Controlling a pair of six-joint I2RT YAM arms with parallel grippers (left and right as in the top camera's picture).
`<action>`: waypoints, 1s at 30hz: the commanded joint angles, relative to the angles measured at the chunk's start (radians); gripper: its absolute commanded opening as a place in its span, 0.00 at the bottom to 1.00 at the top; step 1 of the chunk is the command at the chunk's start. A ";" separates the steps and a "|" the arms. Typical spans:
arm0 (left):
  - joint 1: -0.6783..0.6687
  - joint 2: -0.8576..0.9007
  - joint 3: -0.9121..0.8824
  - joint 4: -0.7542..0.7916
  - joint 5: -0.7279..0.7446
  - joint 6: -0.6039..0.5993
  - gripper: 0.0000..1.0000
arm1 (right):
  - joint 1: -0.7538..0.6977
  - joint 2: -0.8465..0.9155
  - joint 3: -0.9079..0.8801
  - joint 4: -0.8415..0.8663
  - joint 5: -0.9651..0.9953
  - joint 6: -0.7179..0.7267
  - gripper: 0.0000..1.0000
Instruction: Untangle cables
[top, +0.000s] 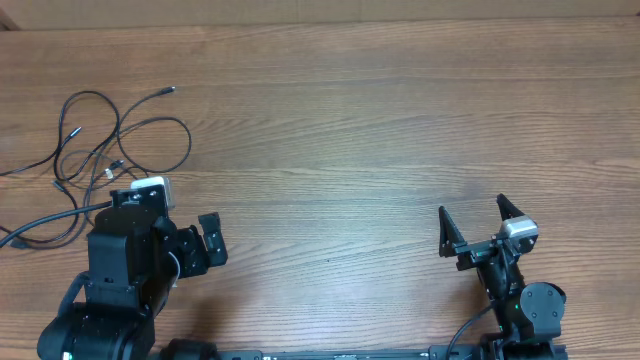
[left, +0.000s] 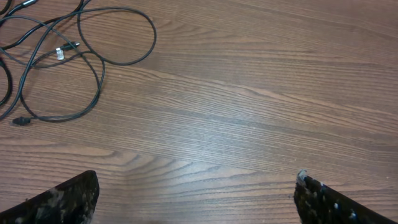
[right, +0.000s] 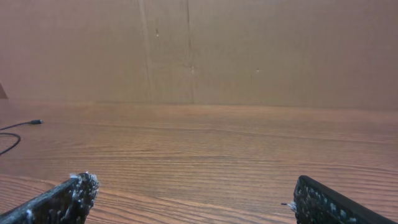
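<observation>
Cables (top: 112, 150) lay in a loose tangle on the far-left part of the table (top: 350, 120), just ahead of the L arm.

L gripper (top: 205, 248): released, jaws wide, nothing between them. In L wrist view the gripper (left: 196, 205) sat over bare wood. The cables (left: 93, 62) were up and to the left of it, apart, no contact. Several loops crossed each other, and one black plug end lay at the lower left of the tangle.

R gripper (top: 472, 215): released, jaws wide, empty, over bare wood on the table's right side and well apart from the cables. In R wrist view the gripper (right: 196, 199) faced open tabletop. Only one cord w/ a plug end (right: 28, 123) showed, at the far left edge.

Surroundings: bare wood lay btwn each gripper and the tangle. A thicker black lead (top: 40, 225) ran off the left edge beside the L arm, close to the cables. A brown board (right: 249, 50) stood behind the table.

Labels: small white tag (left: 60, 53) on one cord, writing too small to read.
</observation>
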 joint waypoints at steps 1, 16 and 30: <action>-0.005 -0.013 -0.009 0.002 -0.031 0.021 1.00 | -0.008 -0.010 -0.011 0.005 -0.002 0.005 1.00; 0.081 -0.413 -0.565 0.505 -0.009 0.050 1.00 | -0.008 -0.010 -0.011 0.005 -0.002 0.005 1.00; 0.146 -0.679 -0.881 0.863 0.059 0.050 1.00 | -0.008 -0.010 -0.011 0.005 -0.002 0.005 1.00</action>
